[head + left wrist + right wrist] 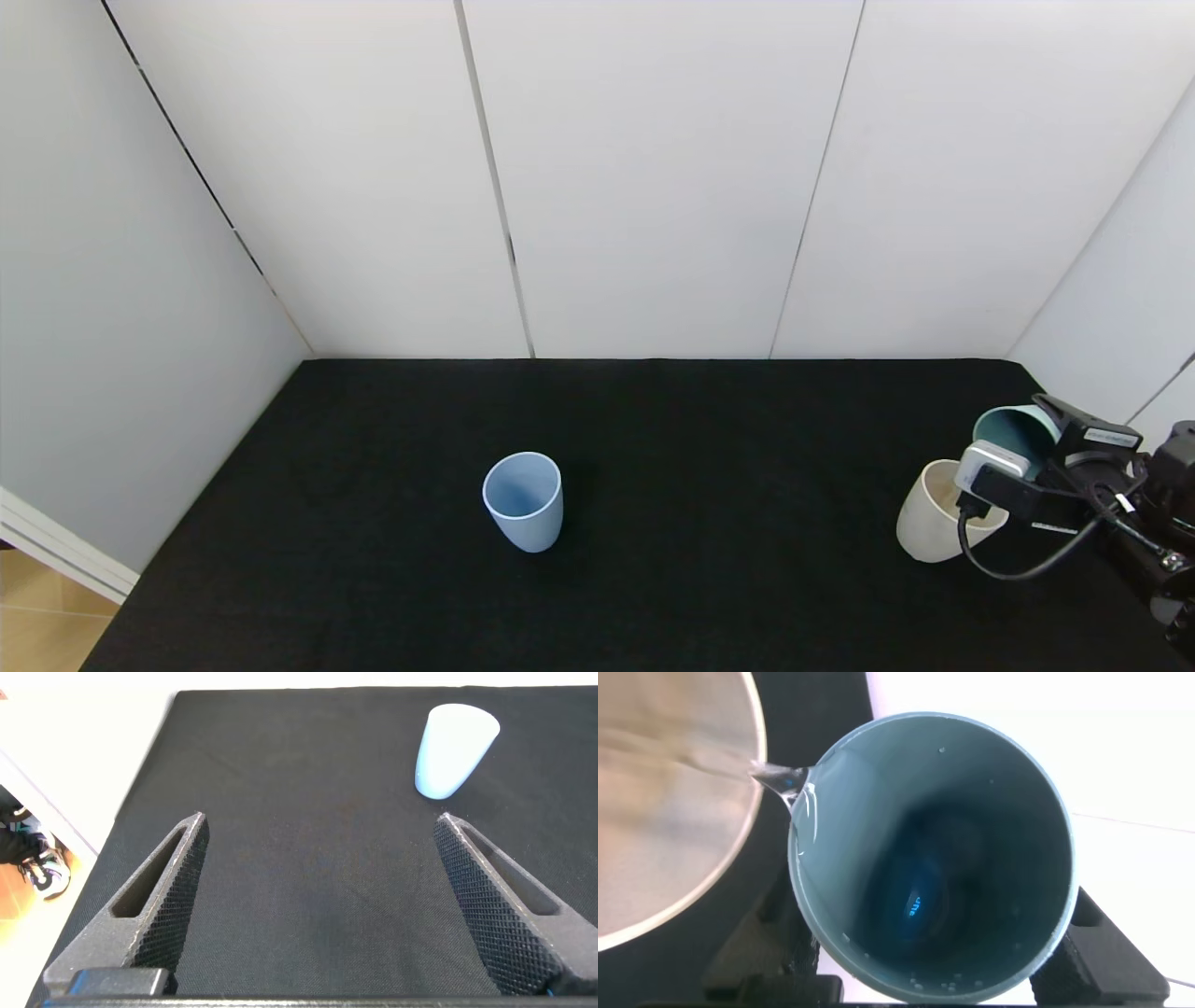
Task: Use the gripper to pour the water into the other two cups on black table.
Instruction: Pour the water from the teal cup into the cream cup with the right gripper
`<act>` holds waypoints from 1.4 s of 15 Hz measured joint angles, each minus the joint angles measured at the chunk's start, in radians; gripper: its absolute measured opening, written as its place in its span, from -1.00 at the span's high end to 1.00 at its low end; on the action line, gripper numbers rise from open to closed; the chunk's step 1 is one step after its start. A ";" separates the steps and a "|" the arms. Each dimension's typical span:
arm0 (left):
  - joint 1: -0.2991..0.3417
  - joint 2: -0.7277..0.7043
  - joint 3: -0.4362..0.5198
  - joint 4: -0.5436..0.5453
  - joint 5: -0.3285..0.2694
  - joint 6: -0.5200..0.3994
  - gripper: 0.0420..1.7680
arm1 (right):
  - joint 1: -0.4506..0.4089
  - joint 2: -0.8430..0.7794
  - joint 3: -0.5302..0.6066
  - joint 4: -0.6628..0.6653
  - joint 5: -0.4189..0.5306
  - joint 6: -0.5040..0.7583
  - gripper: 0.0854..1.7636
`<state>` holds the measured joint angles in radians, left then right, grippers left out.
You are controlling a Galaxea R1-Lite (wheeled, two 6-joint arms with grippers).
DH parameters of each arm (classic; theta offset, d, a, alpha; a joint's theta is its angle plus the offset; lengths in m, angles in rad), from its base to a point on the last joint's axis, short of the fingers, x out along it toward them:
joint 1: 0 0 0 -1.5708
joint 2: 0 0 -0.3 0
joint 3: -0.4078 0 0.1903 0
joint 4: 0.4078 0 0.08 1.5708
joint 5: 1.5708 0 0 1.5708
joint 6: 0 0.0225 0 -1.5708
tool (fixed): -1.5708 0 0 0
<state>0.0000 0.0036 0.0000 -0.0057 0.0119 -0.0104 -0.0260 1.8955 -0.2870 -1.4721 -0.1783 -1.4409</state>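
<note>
Teal cup (1013,432) clamped in right gripper (1046,457), tipped over cream cup (938,513) at black table (709,579) right edge; water (780,779) streaming in. Light blue cup (523,499) upright mid-table. Left gripper (322,905) hovering, fingers apart, empty.

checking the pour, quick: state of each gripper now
Left gripper: open, holding nothing, over the matte black table.
Right gripper: shut on the tilted teal-green plastic tumbler, water running into the cream-white round cup.
</note>
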 joint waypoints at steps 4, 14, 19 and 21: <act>0.000 0.000 0.000 0.000 0.000 0.000 -0.94 | 0.000 0.000 -0.001 0.001 0.004 0.003 -0.34; 0.000 0.000 0.000 -0.001 0.000 0.000 -0.94 | 0.014 -0.016 -0.026 0.043 0.006 0.144 -0.34; 0.000 0.000 0.000 0.000 0.000 0.000 -0.94 | 0.029 -0.096 -0.124 0.272 0.007 0.350 -0.34; 0.000 0.000 0.000 0.000 0.000 0.000 -0.94 | 0.049 -0.146 -0.182 0.382 0.007 0.467 -0.34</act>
<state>0.0000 0.0036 0.0000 -0.0062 0.0119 -0.0104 0.0234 1.7500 -0.4689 -1.0900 -0.1711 -0.9740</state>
